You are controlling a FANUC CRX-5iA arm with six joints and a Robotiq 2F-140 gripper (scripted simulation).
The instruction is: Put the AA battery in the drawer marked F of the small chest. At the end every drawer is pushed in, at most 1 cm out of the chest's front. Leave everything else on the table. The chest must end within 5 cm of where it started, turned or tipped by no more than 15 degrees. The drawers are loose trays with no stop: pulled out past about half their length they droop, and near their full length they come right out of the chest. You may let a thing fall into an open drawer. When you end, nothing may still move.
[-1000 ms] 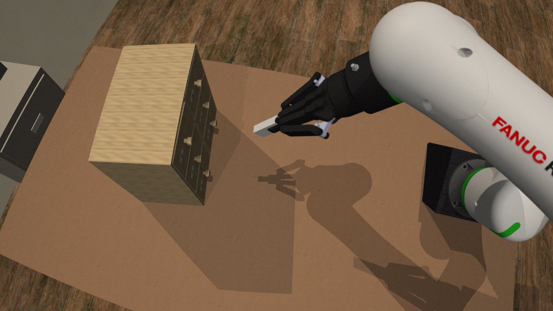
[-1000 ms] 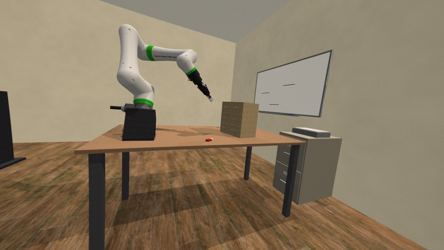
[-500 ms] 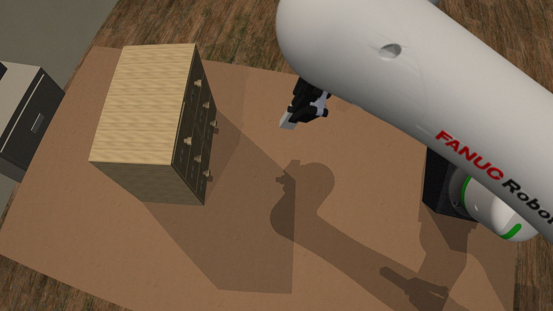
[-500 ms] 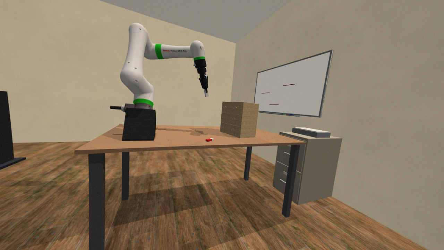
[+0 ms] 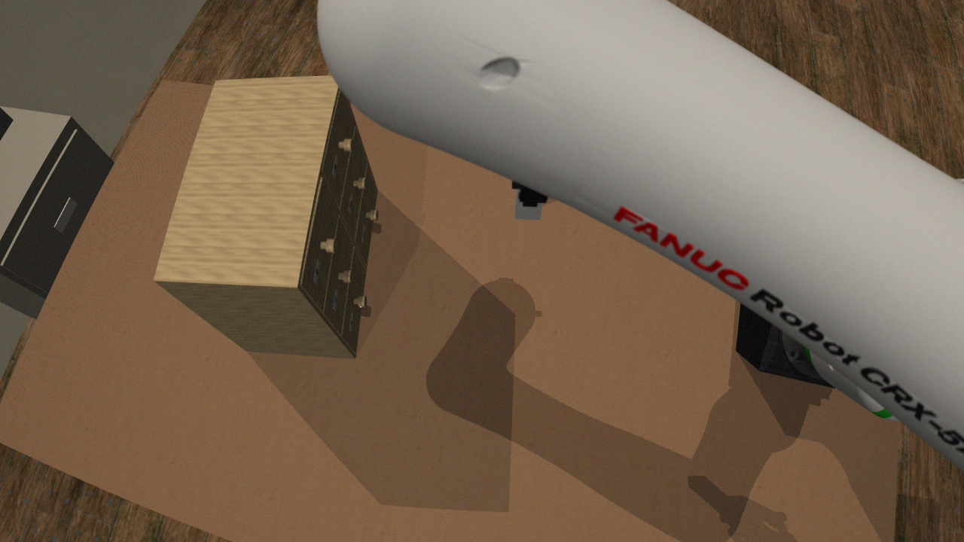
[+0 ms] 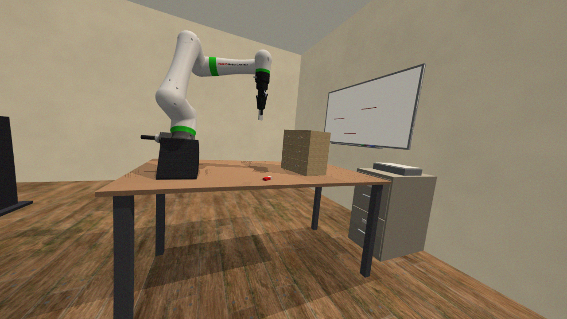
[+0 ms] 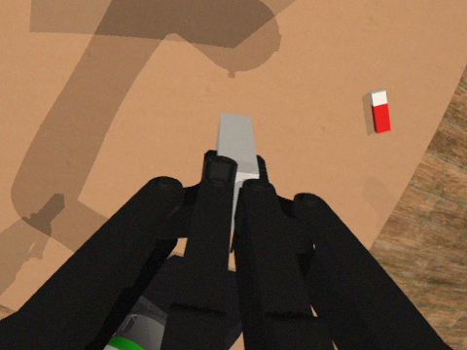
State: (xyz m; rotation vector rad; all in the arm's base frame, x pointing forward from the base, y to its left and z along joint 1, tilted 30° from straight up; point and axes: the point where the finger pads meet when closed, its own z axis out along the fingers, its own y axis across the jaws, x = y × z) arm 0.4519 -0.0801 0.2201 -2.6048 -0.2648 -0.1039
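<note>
The gripper (image 5: 527, 210) (image 6: 260, 116) (image 7: 232, 137) is being held empty and fully closed, high above the worktop (image 5: 606, 269) (image 6: 222, 182) (image 7: 311, 73). No battery is being shown; with the chest (image 5: 252, 181) (image 6: 308, 152) shut, stowing is presumably being finished, and only stillness is being required.

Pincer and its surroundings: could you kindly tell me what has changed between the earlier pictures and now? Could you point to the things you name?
The pincer (image 5: 528, 205) (image 6: 260, 115) (image 7: 232, 137) has swung from slanting towards the small chest (image 5: 242, 181) (image 6: 307, 152) to pointing almost straight down, its tips drawing back from the chest. Nothing was visibly gripped or released. The chest and the red-and-white block (image 6: 267, 178) (image 7: 380, 112) stayed put.
</note>
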